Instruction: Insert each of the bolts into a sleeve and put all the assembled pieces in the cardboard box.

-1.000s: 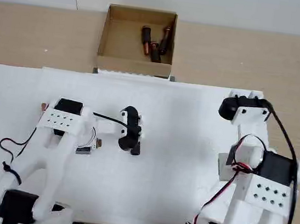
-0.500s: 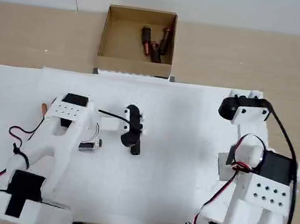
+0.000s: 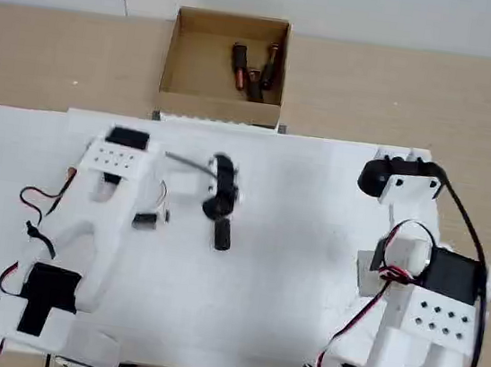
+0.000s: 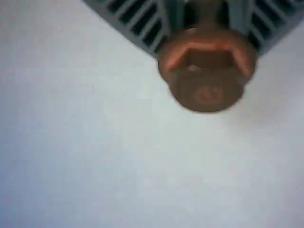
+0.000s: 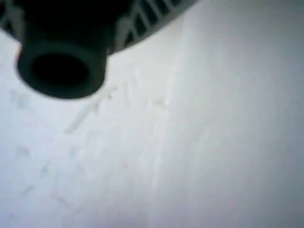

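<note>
Left wrist view shows the left gripper (image 4: 205, 16) pinching a copper bolt (image 4: 205, 76), while the right gripper (image 5: 66, 21) clamps a black sleeve (image 5: 61, 69) above the white sheet (image 5: 218, 142).

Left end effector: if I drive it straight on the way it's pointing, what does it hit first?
Most likely the white sheet: the left end effector, shut on a copper bolt, faces bare sheet with nothing else in line. How far off is unclear.

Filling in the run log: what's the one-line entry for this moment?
left gripper: holds bolt | right gripper: holds sleeve | cardboard box: assembled pieces inside | bolt not yet in sleeve
</note>
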{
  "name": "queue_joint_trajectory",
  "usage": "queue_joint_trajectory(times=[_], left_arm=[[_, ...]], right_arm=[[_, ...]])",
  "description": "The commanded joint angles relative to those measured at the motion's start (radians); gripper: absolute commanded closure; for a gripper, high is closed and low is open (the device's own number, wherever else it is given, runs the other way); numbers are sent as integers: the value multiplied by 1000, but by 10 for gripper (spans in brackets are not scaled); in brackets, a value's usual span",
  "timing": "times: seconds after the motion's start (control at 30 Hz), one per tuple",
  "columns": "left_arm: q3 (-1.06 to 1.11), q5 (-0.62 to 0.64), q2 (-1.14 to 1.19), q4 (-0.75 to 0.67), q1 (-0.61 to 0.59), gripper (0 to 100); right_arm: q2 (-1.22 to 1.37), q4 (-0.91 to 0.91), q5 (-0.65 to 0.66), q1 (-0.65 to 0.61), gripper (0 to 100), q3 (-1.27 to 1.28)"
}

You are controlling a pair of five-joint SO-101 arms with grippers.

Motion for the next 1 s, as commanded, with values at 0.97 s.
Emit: queue_joint_trajectory(times=[0.97], left_arm=[[-318,1071,-647,272,298,995]], right_arm=[[-424,-7,-6,8,995,-37]])
